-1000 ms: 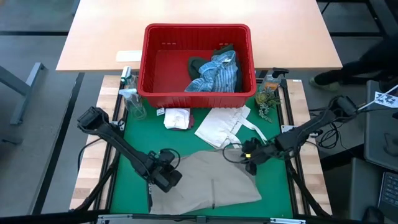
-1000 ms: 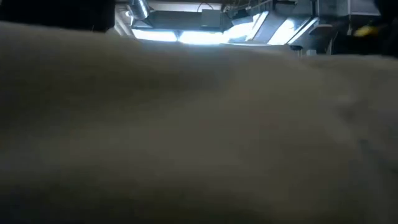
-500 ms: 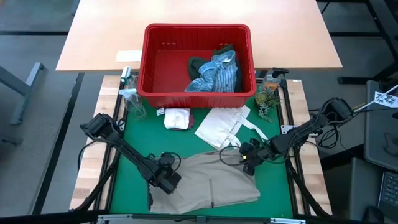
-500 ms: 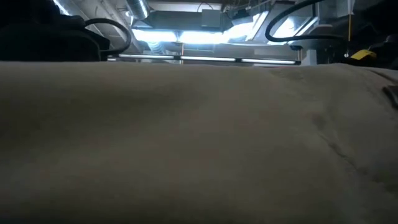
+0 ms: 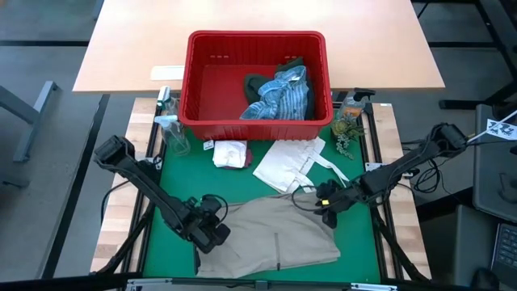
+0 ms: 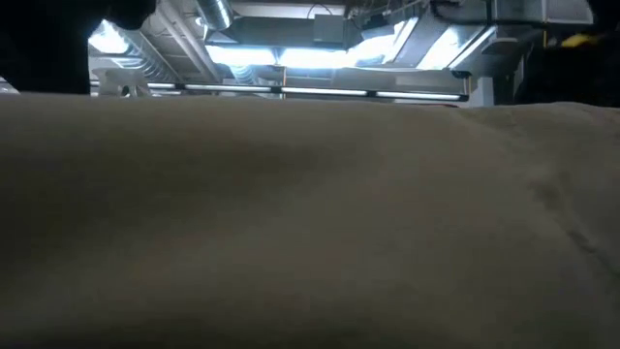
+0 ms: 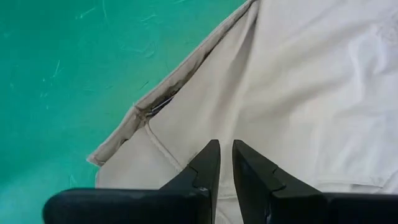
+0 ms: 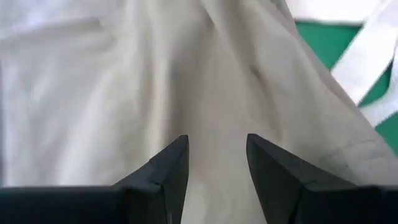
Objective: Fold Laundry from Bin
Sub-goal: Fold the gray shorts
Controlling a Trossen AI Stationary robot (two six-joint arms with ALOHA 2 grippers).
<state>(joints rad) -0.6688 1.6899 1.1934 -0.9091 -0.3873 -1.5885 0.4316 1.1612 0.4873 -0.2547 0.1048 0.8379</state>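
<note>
Now flat on green mat (image 5: 174, 174): tan soft-cloth garment (image 5: 271, 234), long axis across table, hem corner pointing left, near front edge, well apart from red slotted plastic bin (image 5: 257, 77). Left gripper (image 7: 225, 155) over left corner, fingers narrowed nearly together. Right gripper (image 8: 217, 155) over right end, fingers wide, empty. Each arm nearest own end.

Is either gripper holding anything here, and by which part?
Cannot be told: the left gripper is nearly closed at the tan garment's left edge; the right gripper is open over it.
</note>
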